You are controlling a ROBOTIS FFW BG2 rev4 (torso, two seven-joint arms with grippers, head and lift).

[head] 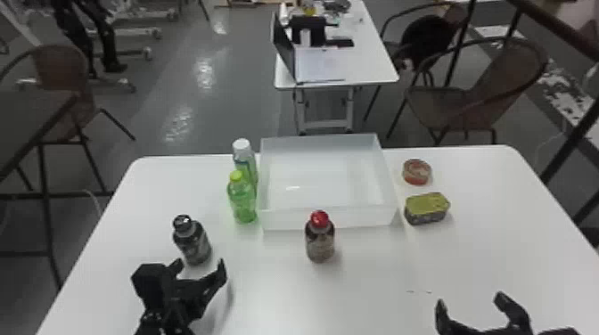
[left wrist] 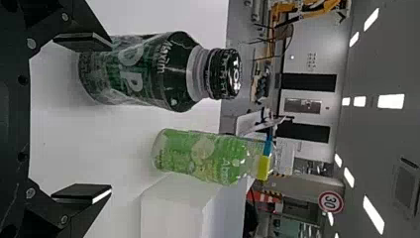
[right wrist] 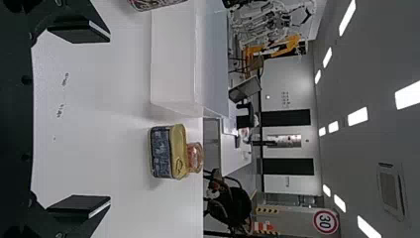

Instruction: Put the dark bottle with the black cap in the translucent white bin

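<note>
at the near side of the white table, the right gripper hangs over the smooth, pale top with its two fingers spread, nothing between them. a few small dark marks lie on the surface just past it. the left gripper is on the other side, its fingers also wide apart and gripping nothing. just beyond it stands the dark bottle with its black cap, upright on the tabletop and outside the bin; one finger partly overlaps it in the left wrist view, and whether they touch i cannot tell.

nearer the middle, a red-capped bottle stands in front of the translucent white bin, which is empty. close along the bin's left side are a green bottle and, behind it, a white-capped bottle. to its right sit a yellow-topped tin and, farther back, a round tin.

past the table's rounded far corners, a shiny grey floor catches patches of light. brown chairs stand to both sides, and another white table holds an open laptop. farthest off, the left wrist view shows bright ceiling lights and a round red-rimmed sign.
</note>
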